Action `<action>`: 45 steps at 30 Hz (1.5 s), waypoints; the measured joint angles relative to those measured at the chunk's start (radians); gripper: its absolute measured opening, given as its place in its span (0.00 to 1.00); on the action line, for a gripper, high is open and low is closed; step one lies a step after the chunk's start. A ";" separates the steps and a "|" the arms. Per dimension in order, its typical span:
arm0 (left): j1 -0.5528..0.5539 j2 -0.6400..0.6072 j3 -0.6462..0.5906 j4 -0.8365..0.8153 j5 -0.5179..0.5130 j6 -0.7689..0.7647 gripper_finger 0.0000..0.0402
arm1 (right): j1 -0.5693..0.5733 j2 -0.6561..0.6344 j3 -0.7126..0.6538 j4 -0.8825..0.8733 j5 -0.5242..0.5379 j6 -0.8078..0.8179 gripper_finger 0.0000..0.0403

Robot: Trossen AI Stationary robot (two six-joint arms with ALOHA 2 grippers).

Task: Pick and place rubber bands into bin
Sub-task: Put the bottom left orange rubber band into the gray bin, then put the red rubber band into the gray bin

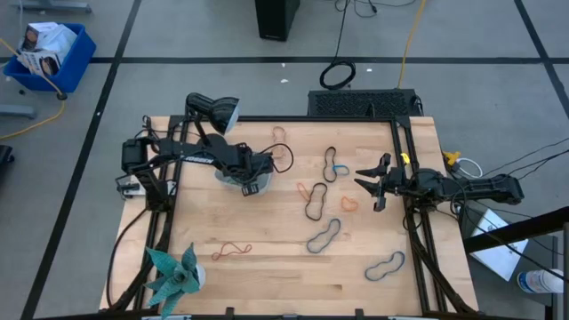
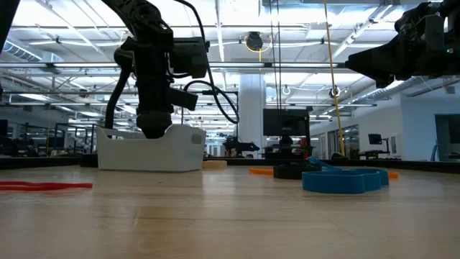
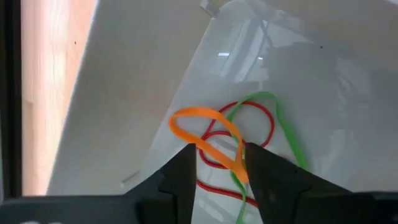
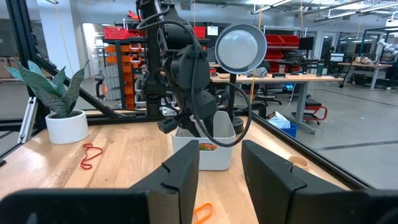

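Plainly, the table [image 1: 267, 267] holds many loose bands [image 1: 324, 236] well apart from the bin [image 1: 238, 181], so most of the work remains. The left gripper [image 3: 219, 167] hangs over the bin, its fingers [image 3: 180, 174] spread, with the orange band [image 3: 205, 134] lying between them on the red band [image 3: 217, 155] and green band [image 3: 280, 124]. If it lifts carelessly, the orange loop could snag a finger and drag out. The right gripper [image 1: 372, 185] waits above the table's right side, jaws apart, empty.
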 joint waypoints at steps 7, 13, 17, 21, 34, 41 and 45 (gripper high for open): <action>0.000 -0.063 0.000 0.000 -0.004 0.013 0.37 | 0.000 0.000 0.000 0.000 0.000 0.000 0.29; 0.000 -0.147 0.000 -0.007 0.011 0.017 0.37 | 0.000 0.000 0.000 0.000 0.000 0.000 0.29; -0.013 -0.235 0.000 -0.009 0.116 0.079 0.37 | 0.000 0.000 0.000 0.000 0.000 0.000 0.29; -0.077 -0.335 0.000 -0.006 0.164 0.173 0.37 | 0.000 0.000 0.000 0.000 0.000 0.000 0.29; -0.422 -0.410 0.000 -0.025 0.419 0.189 0.37 | 0.000 0.000 0.000 0.001 0.000 0.002 0.29; -0.562 -0.321 0.000 0.049 0.419 0.006 0.37 | 0.000 0.000 0.000 0.001 0.000 0.021 0.29; -0.614 -0.251 0.000 0.079 0.416 -0.082 0.37 | 0.000 0.000 0.000 0.000 0.000 0.033 0.29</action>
